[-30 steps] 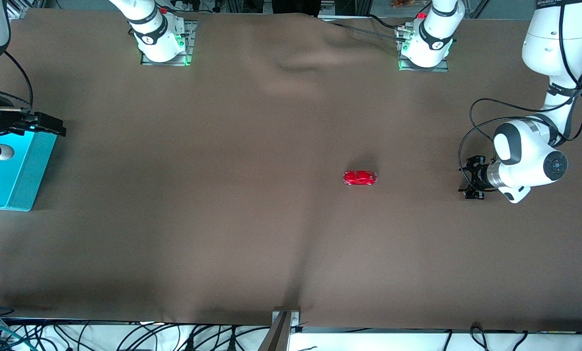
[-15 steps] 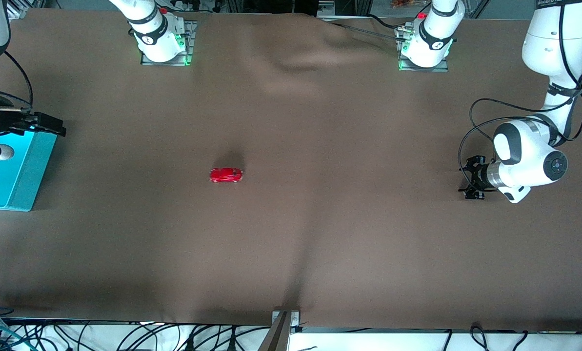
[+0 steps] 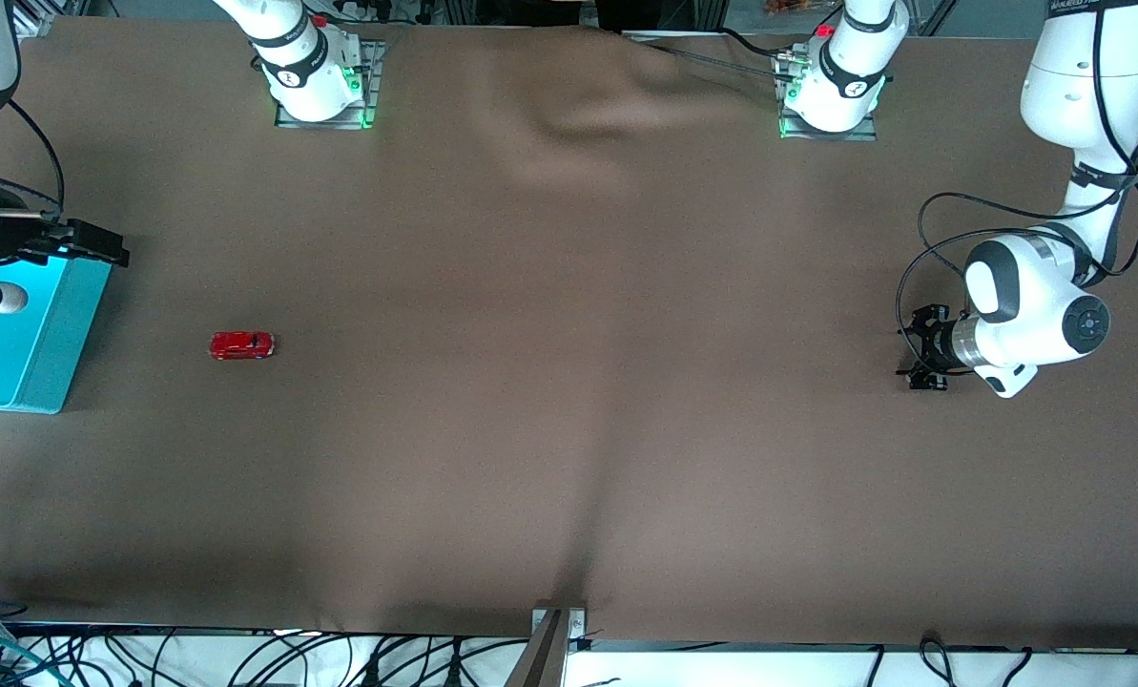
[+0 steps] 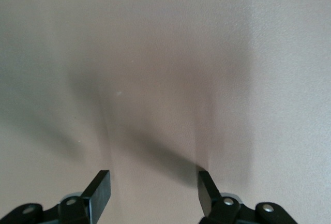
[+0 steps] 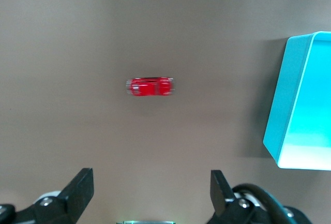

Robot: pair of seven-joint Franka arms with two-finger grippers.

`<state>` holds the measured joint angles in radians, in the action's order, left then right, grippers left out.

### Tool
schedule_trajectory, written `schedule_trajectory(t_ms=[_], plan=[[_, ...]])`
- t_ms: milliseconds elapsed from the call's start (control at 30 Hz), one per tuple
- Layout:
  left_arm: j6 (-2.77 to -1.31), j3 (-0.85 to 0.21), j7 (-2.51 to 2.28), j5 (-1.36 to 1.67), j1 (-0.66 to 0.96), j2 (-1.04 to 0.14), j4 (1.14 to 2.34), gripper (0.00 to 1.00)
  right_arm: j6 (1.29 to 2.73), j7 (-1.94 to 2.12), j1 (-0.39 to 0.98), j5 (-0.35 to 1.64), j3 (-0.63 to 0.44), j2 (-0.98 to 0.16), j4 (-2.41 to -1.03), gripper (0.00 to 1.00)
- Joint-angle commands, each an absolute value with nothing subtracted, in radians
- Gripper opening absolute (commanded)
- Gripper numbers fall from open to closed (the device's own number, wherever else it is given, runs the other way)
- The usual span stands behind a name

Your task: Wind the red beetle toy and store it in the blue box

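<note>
Brown table [image 3: 569, 401], red beetle toy [image 3: 241, 345] lengthwise toward blue box [image 3: 49, 363], both grippers' jaws open.

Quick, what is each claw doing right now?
Left claw: open, holding nothing, over bare table.
Right claw: open, holding nothing.

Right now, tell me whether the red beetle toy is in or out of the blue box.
Out. The red beetle toy sits on the brown table cover, beside the blue box and apart from it.

The red beetle toy [image 3: 241, 345] sits on the brown cloth [image 3: 569, 382], near the blue box [image 3: 44, 353]. The left gripper [image 3: 923, 348] is well apart from it.
</note>
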<state>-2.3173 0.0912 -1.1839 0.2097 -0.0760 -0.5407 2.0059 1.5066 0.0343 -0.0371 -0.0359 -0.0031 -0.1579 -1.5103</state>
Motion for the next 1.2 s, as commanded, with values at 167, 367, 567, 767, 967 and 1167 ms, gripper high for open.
schedule_trajectory(t_ms=[167,367,567,767,967,1167], plan=[[-2.171,0.084,-1.178,0.187,-0.078,-0.448,1.871,0.78,1.488,0.023,-0.032,-0.051,-0.002,-0.16,-1.491,1.0],[-2.171,0.084,-1.178,0.187,-0.077,-0.448,1.871,0.78,1.489,0.023,-0.032,-0.049,-0.002,-0.161,-1.491,1.0],[-2.171,0.086,-1.178,0.187,-0.077,-0.446,1.868,0.78,1.489,0.021,-0.031,-0.049,0.0,-0.161,-1.491,1.0],[-2.171,0.084,-1.178,0.187,-0.077,-0.446,1.868,0.78,1.497,0.021,-0.026,-0.051,0.002,-0.161,-1.491,1.0],[-2.171,0.084,-1.178,0.187,-0.075,-0.446,1.868,0.78,1.5,0.02,-0.015,-0.058,0.002,-0.163,-1.493,1.0],[-2.171,0.084,-1.178,0.187,-0.075,-0.443,1.867,0.78,1.5,0.026,-0.014,-0.057,0.002,-0.163,-1.491,1.0]])
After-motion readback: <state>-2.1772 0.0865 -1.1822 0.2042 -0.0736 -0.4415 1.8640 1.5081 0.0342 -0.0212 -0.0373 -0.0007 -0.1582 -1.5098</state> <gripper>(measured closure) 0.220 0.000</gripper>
